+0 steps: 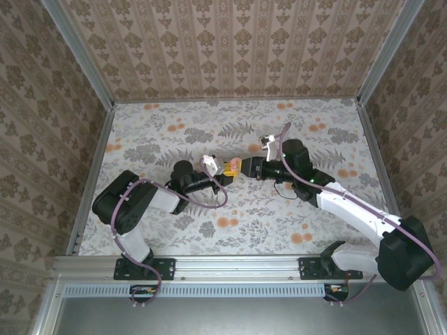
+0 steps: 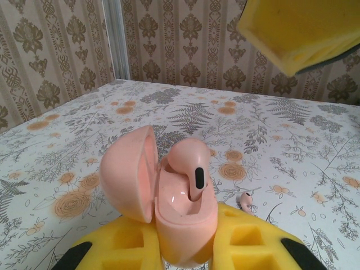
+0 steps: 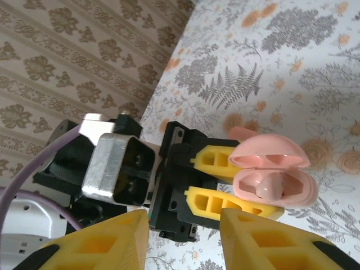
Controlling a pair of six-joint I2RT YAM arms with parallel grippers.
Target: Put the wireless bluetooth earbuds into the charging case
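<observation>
- Left gripper (image 2: 188,243) is clamped on the pink charging case (image 2: 181,222), one yellow finger on each side of its lower body, holding it upright above the table (image 2: 292,146).
- Just above those fingers the case stands open. Its lid (image 2: 129,169) is swung out to the gripper's left in the left wrist view and hangs there on its hinge.
- One earbud (image 2: 189,163) sits inside the case between the fingers. Its stem points down into the body and its rounded head rises above the rim; a dark oval mark shows on the stem.
- The second earbud (image 2: 246,201) lies on the floral table, below the held case and just right of the gripper's right-hand finger, apart from both.
- Right gripper (image 3: 184,220) faces the left one from just beyond the case, its two yellow fingers spread apart with nothing between them.
- In the right wrist view the open case shows straight ahead of those fingers, a gap away from them.
- Beyond both grippers the table runs to a patterned wall (image 2: 185,45).
</observation>
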